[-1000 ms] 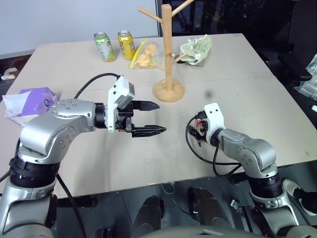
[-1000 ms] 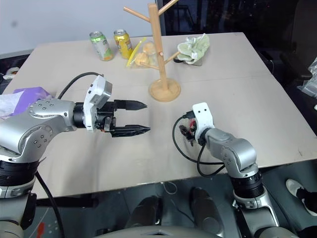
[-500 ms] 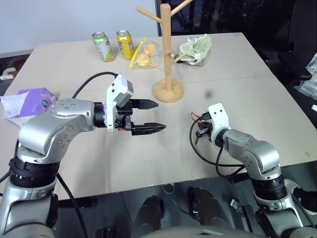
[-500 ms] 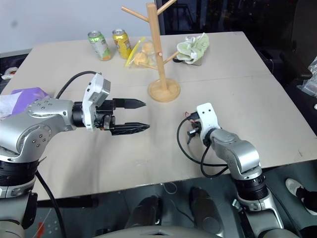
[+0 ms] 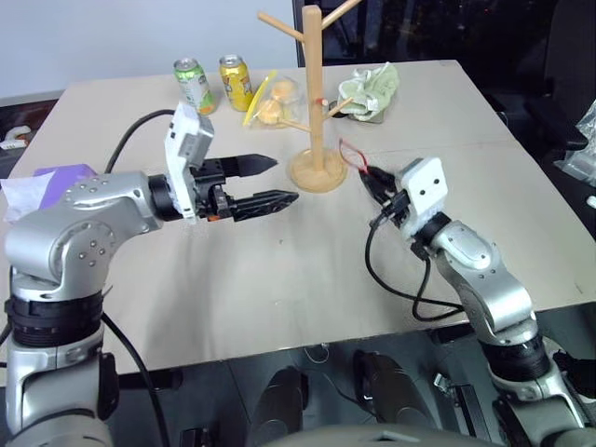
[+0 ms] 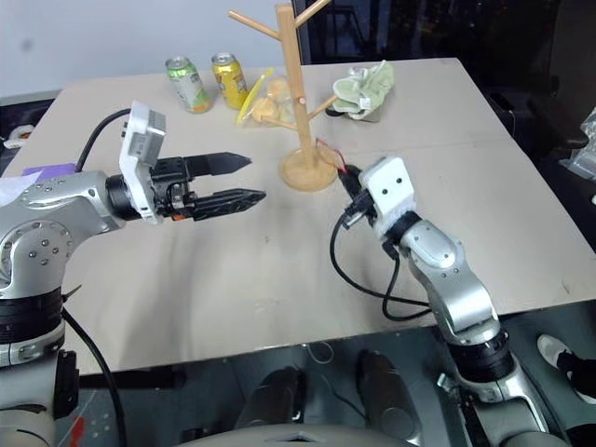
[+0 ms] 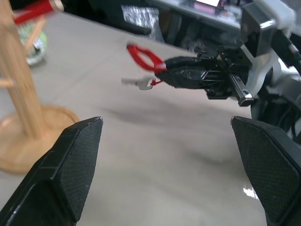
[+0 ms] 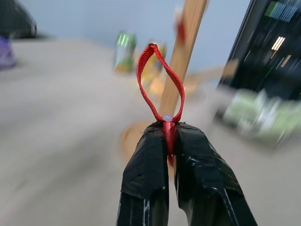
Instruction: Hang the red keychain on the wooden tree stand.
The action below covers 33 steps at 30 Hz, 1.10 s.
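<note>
red keychain [image 8: 160, 82] pinched by right fingers [image 8: 146, 174] | left fingers [image 7: 70, 165] spread

Left arm reaching in over the left half of the table, bent at the elbow, forearm level. Left gripper [image 5: 265, 181] pointing toward the table's middle, fingers [image 7: 75, 169] spread wide, holding nothing. Right arm rising from the near right edge, wrist tilted up and inward. Right gripper [image 8: 170, 127] with jaws pressed together, pinching the red keychain [image 8: 159, 80] at the strap's lower end, loop standing above the fingertips.
</note>
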Motion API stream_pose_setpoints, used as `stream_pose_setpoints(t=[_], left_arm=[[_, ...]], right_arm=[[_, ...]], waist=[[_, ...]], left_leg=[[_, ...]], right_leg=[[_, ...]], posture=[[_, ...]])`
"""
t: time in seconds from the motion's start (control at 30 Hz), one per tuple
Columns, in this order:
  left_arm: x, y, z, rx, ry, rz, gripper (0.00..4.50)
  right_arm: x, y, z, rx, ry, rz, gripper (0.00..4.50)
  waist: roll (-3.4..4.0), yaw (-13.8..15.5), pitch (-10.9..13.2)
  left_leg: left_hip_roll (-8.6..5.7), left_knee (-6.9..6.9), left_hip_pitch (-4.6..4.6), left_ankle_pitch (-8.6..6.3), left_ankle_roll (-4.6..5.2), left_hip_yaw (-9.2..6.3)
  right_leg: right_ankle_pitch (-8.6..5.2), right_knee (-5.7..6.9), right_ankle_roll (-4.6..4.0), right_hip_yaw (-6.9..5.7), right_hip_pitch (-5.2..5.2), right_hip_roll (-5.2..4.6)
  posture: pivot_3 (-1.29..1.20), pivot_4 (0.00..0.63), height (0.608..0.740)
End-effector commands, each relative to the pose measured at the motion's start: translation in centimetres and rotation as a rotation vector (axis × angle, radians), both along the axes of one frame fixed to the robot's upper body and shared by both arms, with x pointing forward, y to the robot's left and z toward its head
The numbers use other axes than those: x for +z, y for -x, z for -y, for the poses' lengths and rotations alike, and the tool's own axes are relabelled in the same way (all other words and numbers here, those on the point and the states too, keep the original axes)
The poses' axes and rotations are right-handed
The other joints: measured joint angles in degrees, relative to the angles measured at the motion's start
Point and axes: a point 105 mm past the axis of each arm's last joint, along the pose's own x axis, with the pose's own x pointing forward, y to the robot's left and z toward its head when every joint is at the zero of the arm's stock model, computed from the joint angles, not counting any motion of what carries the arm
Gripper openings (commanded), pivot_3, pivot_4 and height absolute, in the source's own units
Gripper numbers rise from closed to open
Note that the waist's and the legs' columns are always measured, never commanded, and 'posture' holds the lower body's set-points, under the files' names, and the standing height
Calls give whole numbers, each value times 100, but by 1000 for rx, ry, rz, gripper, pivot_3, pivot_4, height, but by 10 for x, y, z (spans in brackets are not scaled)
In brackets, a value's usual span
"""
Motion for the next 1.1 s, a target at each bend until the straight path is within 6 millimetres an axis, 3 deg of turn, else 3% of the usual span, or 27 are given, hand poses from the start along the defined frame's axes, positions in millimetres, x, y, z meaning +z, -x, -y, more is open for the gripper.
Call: stream_pose_setpoints(t=[0.03,0.17,0.3,0.57,1.1], left_arm=[[33,-3,-9,52,101,85,4500],[43,-8,-16,81,178,89,4500],[40,-10,-14,79,172,93,4500],[37,-14,-13,87,165,101,4500],[38,-15,-9,83,147,113,4500]], right_arm=[[36,-4,-9,-25,-40,178,44],[59,-22,-17,-51,-108,221,44],[63,-35,-24,-59,-99,228,44],[52,-43,-33,-30,-70,163,44],[39,-49,-30,-50,-90,23,44]], waist=[[0,6,0],[0,6,0],[0,18,0],[1,42,0],[1,22,0]], left_leg=[[0,0,1,0,-1,-1],[1,-6,1,0,-2,-7],[-7,-8,-2,0,-2,-8],[-21,-8,-7,0,-2,-13],[-20,-7,-5,0,-2,-14]], right_leg=[[3,2,-5,-1,0,0],[5,1,-9,-4,-1,0],[19,-2,-32,-5,-2,-9],[19,-3,-33,-7,-2,-21],[20,0,-33,-9,-2,-21]], posture=[[0,150,740],[0,150,740],[0,150,740],[0,150,740],[0,150,740]])
